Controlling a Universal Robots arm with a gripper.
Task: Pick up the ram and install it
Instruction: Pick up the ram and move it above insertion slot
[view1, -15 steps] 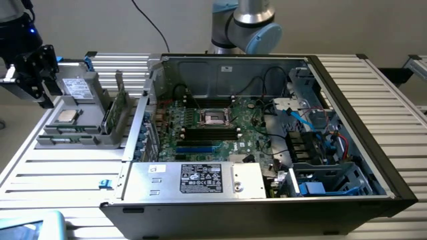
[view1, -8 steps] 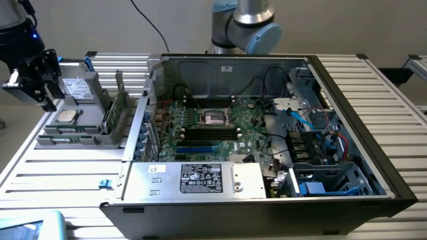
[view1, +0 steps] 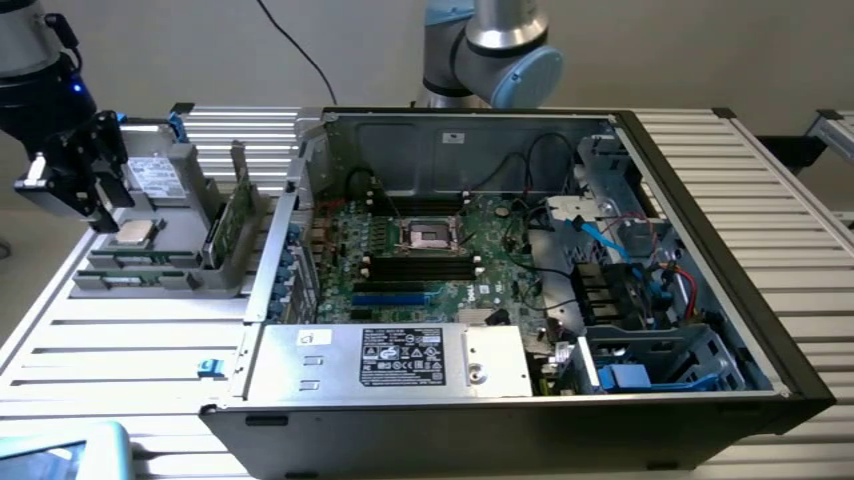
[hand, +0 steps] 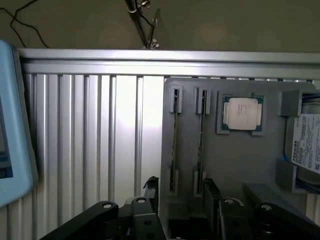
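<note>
- Nearest, along the bottom of the exterior view: the open computer case (view1: 747, 300), with its silver power supply (view1: 387, 360) at the front edge.
- Behind that, frame centre: the motherboard (view1: 400, 290). Black memory slots (view1: 420, 265) lie just in front of the square socket (view1: 430, 235).
- Left of the case, on the slatted table (view1: 120, 340): a gray holder (view1: 147, 275). It carries a silver processor chip (view1: 135, 232), and a wider green card (view1: 240, 215) stands upright at its right side.
- The ram (hand: 174, 142) stands on edge in a narrow slot of that holder, with nothing gripping it.
- Upper left of frame: the gripper (view1: 100, 210) hangs over the holder beside the chip. Its fingers (hand: 151, 186) are spread wide and hold nothing. In the wrist view the slots lie between them. Contact with the holder: cannot tell.
- Farthest, top centre: the arm's base joint (view1: 487, 50).
</note>
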